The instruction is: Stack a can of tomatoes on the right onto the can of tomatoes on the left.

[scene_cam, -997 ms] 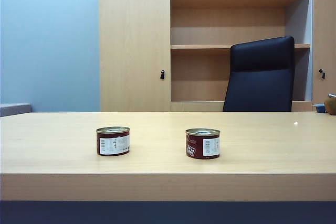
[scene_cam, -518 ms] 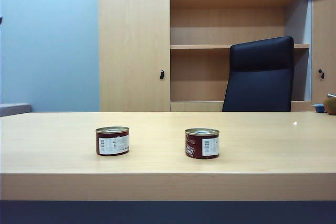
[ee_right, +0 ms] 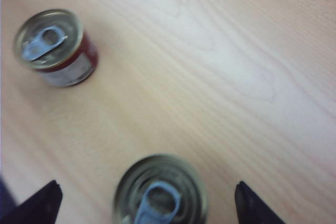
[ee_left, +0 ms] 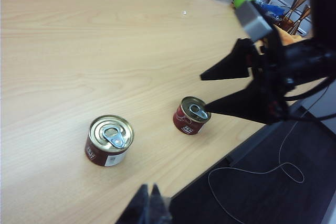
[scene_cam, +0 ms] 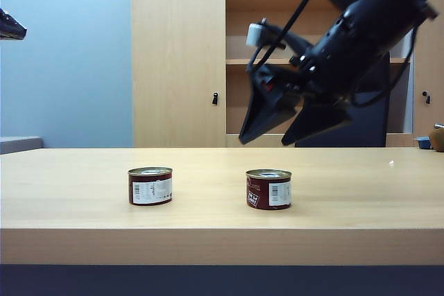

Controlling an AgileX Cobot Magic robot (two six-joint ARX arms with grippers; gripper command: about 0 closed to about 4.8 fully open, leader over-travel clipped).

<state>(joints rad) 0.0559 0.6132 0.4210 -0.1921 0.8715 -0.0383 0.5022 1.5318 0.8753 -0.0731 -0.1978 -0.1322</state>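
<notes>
Field notes. A second back the tabletop (scene_cam: 222,240) held only the two cans and neither arm showed; now my right arm has swung in from the upper right of the exterior view. My right claw (scene_cam: 288,126) hangs in the air above the right can (scene_cam: 268,189), a little clear of its lid, both fingers spread wide apart and empty. It went from closed to fully spread in that same second. In the right wrist view the two fingertips (ee_right: 39,203) straddle the right can, which sits between them but a little below.

My left claw (scene_cam: 10,27) only peeks in at the upper left edge of the exterior view, high and well away from the left can (scene_cam: 150,186). In the left wrist view its tips show as a dark blur; they are together.

Both cans stand upright on the tabletop, well apart, neither one shifted. Nothing is stacked yet.

Judgement: this is the approach to the pick. The right claw looks roughly lined up over the right can; next comes a descent around its sides, then closing.
</notes>
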